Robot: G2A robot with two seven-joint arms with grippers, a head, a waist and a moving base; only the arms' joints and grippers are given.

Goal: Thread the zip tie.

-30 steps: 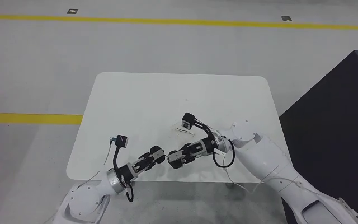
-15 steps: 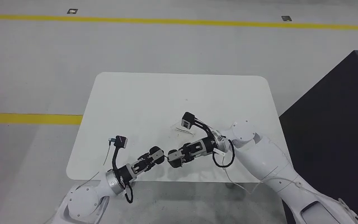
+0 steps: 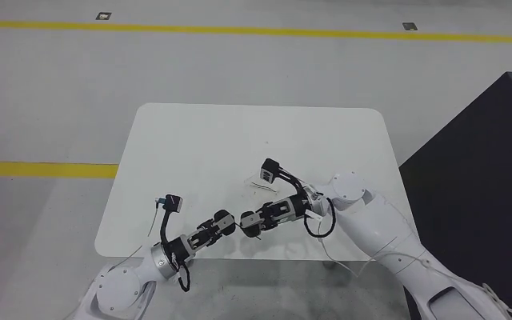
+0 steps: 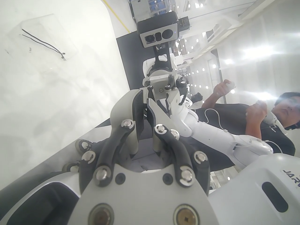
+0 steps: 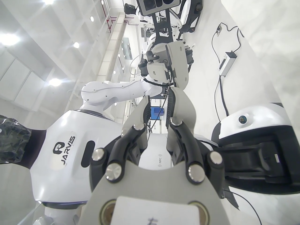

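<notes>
Near the table's front edge my two grippers face each other, almost tip to tip. My left gripper (image 3: 226, 221) (image 4: 148, 98) has its fingers pressed together on a thin black zip tie (image 5: 164, 101). The tie's strap runs out from the left gripper (image 5: 170, 72) and passes between the fingers of my right gripper (image 5: 160, 94). My right gripper (image 3: 246, 218) stands open, its pads apart on either side of the strap. Where the tie's head lies is hidden.
A clear bag (image 3: 259, 184) (image 4: 42, 40) holding spare black zip ties lies flat on the white table (image 3: 240, 136), just behind the right arm. Both grippers hang close to the table's front edge. A black panel stands off the table's right side.
My right gripper has shifted only slightly toward the back, its fingers closing a little. The left arm has barely shifted.
</notes>
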